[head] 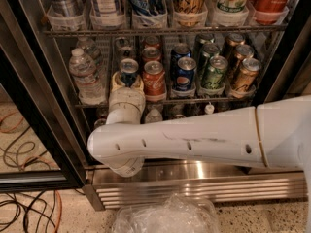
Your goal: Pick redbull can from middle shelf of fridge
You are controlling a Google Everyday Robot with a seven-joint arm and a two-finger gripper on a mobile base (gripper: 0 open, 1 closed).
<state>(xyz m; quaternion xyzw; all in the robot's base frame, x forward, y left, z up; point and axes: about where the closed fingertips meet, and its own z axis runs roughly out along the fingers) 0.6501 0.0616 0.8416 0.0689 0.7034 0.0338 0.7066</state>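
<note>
The fridge (34,130) stands open with its black-framed door to the left. On the middle shelf (97,103), the redbull can (129,72) is slim and blue-and-silver, and stands at the front between a water bottle (86,79) and a red Coke can (154,80). My gripper (128,81) reaches up into the shelf from the white arm (194,140). Its cream fingers (115,83) sit against both sides of the redbull can. The can's lower part is hidden behind the wrist (125,108).
A Pepsi can (184,76), green cans (214,72) and bronze cans (245,74) fill the shelf to the right. The rack of tall cans (160,30) lies just above. Below are small bottles (153,115), the steel slatted base (204,186), cables (24,212) on the floor and a clear plastic bag (167,217).
</note>
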